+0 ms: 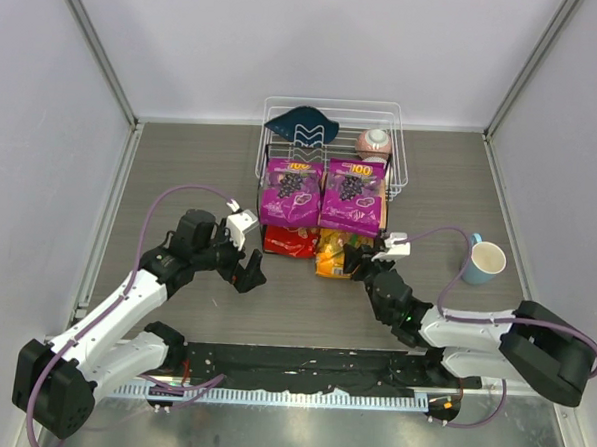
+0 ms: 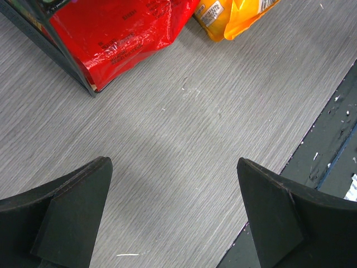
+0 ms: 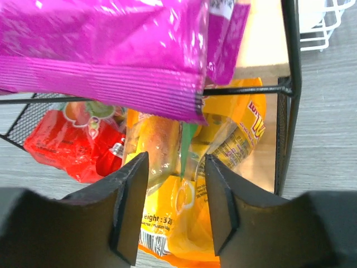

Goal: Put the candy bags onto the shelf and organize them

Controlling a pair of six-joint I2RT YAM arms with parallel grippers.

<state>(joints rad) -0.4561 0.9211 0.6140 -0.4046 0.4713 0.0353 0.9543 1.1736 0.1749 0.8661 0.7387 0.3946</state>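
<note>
The shelf [image 1: 384,202] stands mid-table. Two purple candy bags [image 1: 290,191] [image 1: 352,196] lie side by side on its top board. A red bag [image 1: 289,242] and an orange-yellow bag [image 1: 333,257] lie on the lower board, their near ends sticking out. My right gripper [image 1: 362,259] is open just in front of the orange bag [image 3: 240,134], with its fingers either side of the bag's near end [image 3: 175,159]. My left gripper [image 1: 248,274] is open and empty above bare table [image 2: 173,162], to the front left of the red bag [image 2: 117,33].
A white wire basket [image 1: 398,139] behind the shelf holds a dark blue cloth [image 1: 302,124] and a pink round thing [image 1: 374,142]. A blue mug [image 1: 483,261] stands at the right. A black rail [image 1: 301,369] runs along the near edge.
</note>
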